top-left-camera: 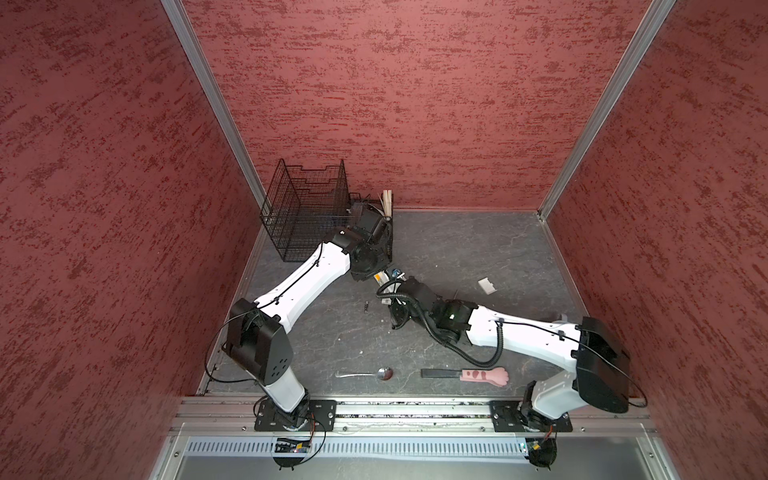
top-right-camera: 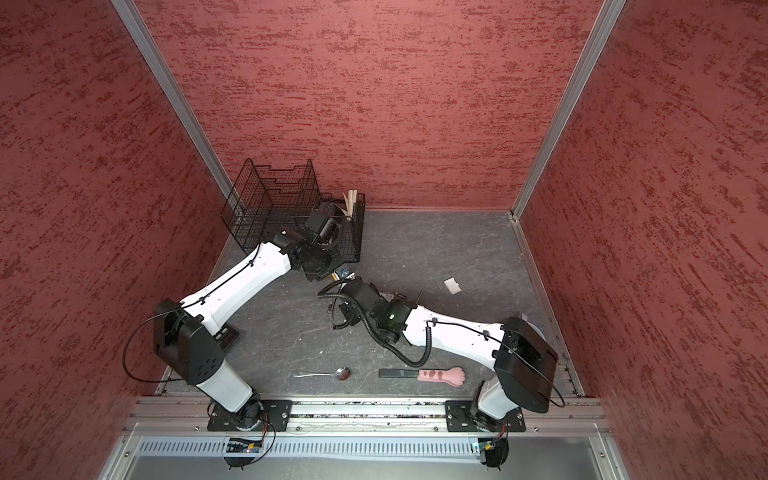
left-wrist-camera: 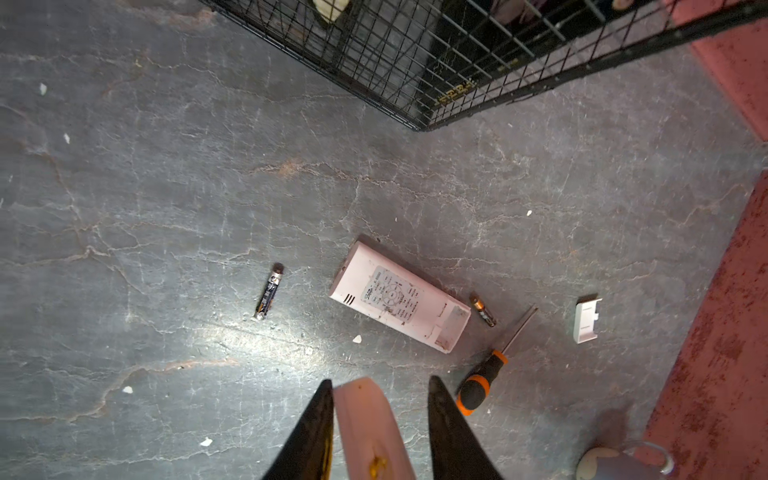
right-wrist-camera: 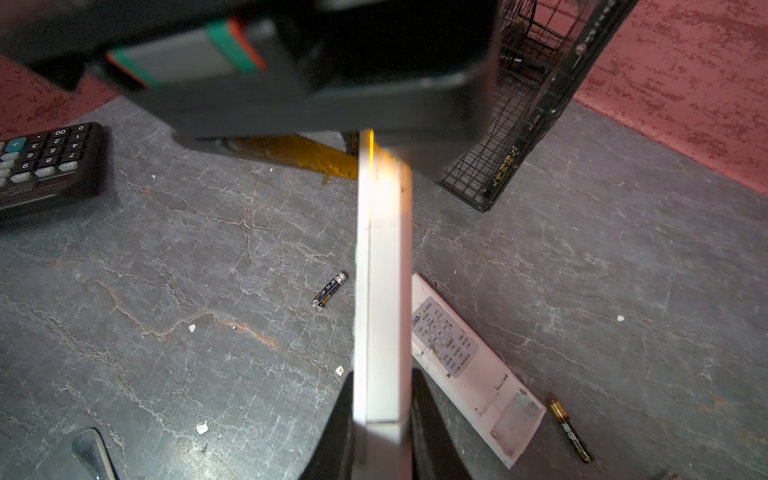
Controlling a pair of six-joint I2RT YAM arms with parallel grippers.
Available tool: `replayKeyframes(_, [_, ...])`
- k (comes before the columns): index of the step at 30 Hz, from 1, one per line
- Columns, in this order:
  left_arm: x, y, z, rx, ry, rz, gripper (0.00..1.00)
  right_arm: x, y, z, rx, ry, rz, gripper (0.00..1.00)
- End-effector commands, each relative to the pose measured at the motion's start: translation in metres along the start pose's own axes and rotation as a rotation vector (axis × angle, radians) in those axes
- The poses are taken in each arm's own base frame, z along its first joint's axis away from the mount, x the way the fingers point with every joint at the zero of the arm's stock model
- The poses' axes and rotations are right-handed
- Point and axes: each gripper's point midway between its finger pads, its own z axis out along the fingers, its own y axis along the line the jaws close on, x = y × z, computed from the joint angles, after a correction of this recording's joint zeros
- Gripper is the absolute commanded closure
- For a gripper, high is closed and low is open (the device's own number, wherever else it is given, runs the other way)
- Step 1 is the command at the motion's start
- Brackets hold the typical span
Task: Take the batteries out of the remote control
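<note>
Your right pincer [right-wrist-camera: 382,378] clamps the raised remote [right-wrist-camera: 384,291]; your left pincer [left-wrist-camera: 381,380] stands slightly open around its far end; two batteries [left-wrist-camera: 269,292] [left-wrist-camera: 483,310] lie on the worktop [left-wrist-camera: 166,208].

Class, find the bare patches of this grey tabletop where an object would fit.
Bare: the back stretch between black wire basket and small white battery cover; also between loose black battery and metal spoon. Crowded: the centre, around the flat white remote control.
</note>
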Motion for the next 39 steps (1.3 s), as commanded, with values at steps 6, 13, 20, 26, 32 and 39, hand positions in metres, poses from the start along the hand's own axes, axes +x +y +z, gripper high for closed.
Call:
replayKeyframes(6, [-0.003, -0.006, 0.007, -0.009, -0.008, 0.026, 0.78, -0.021, 0.01, -0.003, -0.023, -0.038, 0.024, 1.0])
replayKeyframes(13, [-0.003, -0.007, 0.01, -0.007, 0.0, 0.018, 0.9, -0.031, 0.011, -0.004, -0.018, -0.065, 0.048, 0.98])
replayKeyframes(20, [-0.009, -0.004, 0.01, 0.013, -0.006, -0.033, 1.0, -0.038, 0.013, -0.007, -0.033, -0.097, 0.09, 0.95])
replayKeyframes(26, [-0.019, -0.007, 0.005, 0.062, -0.042, -0.119, 1.0, -0.041, 0.01, -0.007, -0.017, -0.123, 0.135, 0.94])
replayKeyframes(32, [-0.025, -0.017, 0.0, 0.116, -0.069, -0.186, 1.0, -0.04, 0.008, -0.003, -0.001, -0.134, 0.15, 0.93])
replayKeyframes(39, [-0.025, -0.018, -0.003, 0.127, -0.069, -0.172, 1.0, -0.039, 0.004, -0.003, 0.017, -0.142, 0.137, 0.84])
